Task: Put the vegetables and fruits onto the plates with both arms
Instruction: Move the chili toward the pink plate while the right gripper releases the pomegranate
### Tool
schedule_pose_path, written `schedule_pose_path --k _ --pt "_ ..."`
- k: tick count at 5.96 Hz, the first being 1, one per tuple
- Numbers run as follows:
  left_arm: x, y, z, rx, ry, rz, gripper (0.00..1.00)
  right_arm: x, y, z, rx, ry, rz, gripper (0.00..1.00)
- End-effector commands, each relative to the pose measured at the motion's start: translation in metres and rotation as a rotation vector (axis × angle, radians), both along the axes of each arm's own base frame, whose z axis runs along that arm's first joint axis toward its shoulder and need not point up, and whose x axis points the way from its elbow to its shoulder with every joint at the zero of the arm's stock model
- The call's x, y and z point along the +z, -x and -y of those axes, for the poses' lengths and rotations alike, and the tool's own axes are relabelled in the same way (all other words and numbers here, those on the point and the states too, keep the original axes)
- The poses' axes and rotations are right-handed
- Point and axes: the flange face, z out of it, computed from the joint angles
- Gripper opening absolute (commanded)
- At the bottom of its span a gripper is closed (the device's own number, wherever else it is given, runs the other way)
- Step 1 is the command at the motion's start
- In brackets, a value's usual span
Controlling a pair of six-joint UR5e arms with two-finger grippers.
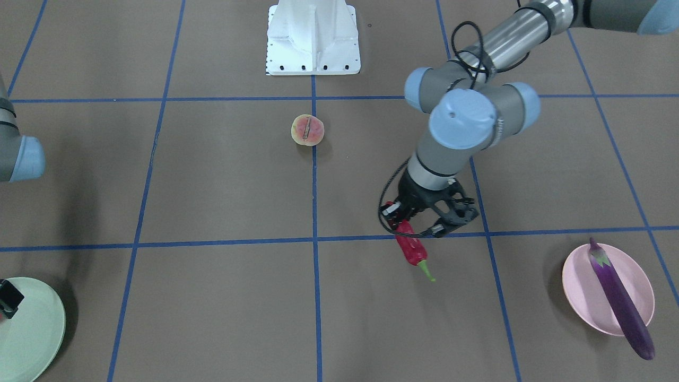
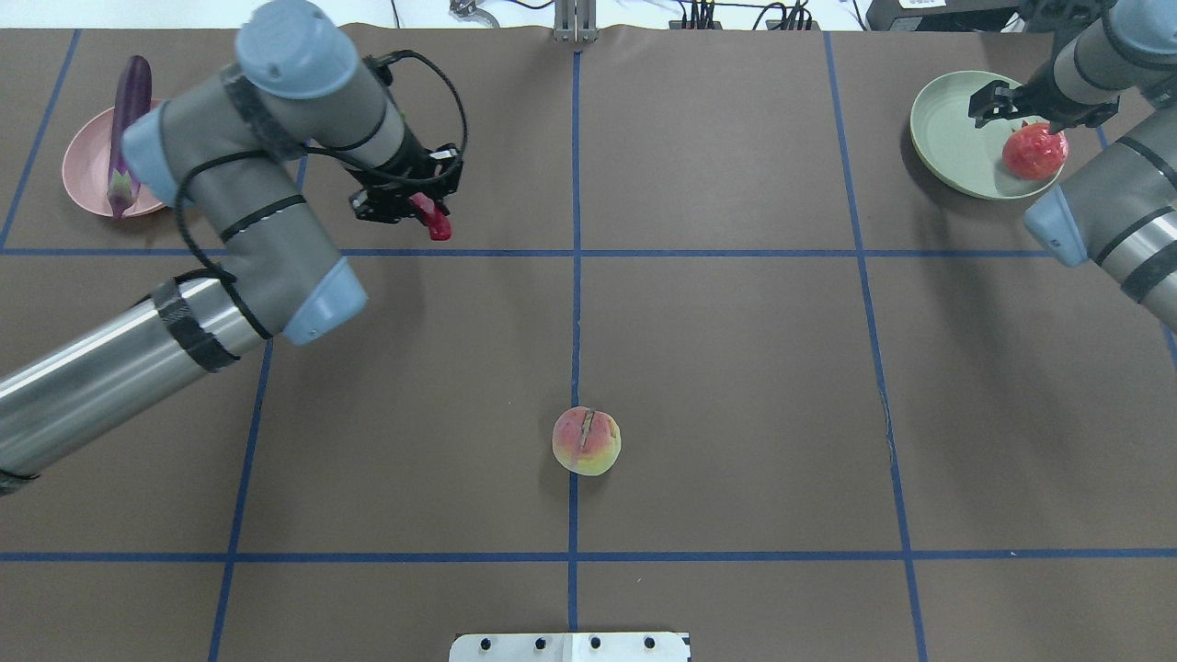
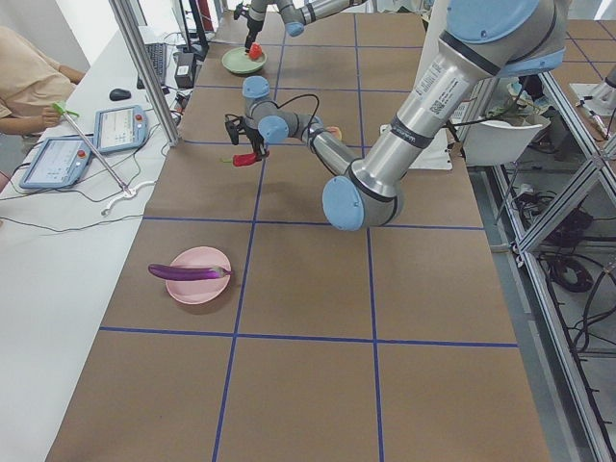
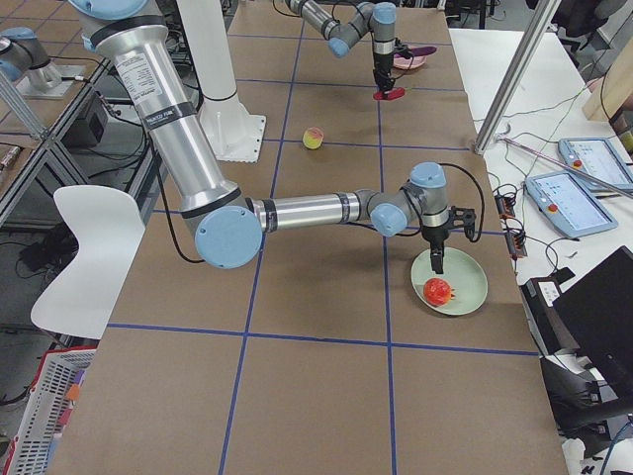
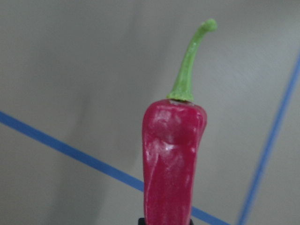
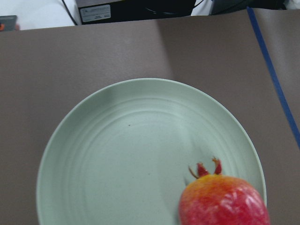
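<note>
Left gripper [image 1: 411, 225] clamped on chili pepper [image 1: 412, 249] tip; slim hold may drop it short of pink plate [image 1: 583, 281]; right gripper [image 2: 1021, 106] open

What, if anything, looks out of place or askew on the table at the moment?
The eggplant lies diagonally across the pink plate. Its cap end is on the plate, but its far end juts well past the rim. Nothing else stands out.
</note>
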Motion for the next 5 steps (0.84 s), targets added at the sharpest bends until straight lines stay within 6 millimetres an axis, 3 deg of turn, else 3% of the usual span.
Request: schedule_pose_path --k 1,2,3,4,5 --pt "0.091 0.090 0.015 0.017 -0.027 0.110 0.00 -0.102 0.067 -0.061 -0.010 0.034 0.254 1.00" --pt "0.122 0.125 0.037 0.058 -0.048 0.184 0.00 -0.152 0.123 -0.106 -0.010 0.056 0.343 1.00" --pt "0.157 0.153 0.058 0.099 -0.063 0.239 0.00 -0.193 0.160 -0.151 0.003 0.095 0.429 1.00" --pt "0.194 0.173 0.076 0.140 -0.067 0.279 0.00 -0.225 0.210 -0.214 -0.046 0.132 0.484 1.00" --pt "0.213 0.181 0.098 0.147 -0.046 0.313 0.00 -0.260 0.248 -0.280 -0.080 0.171 0.473 1.00"
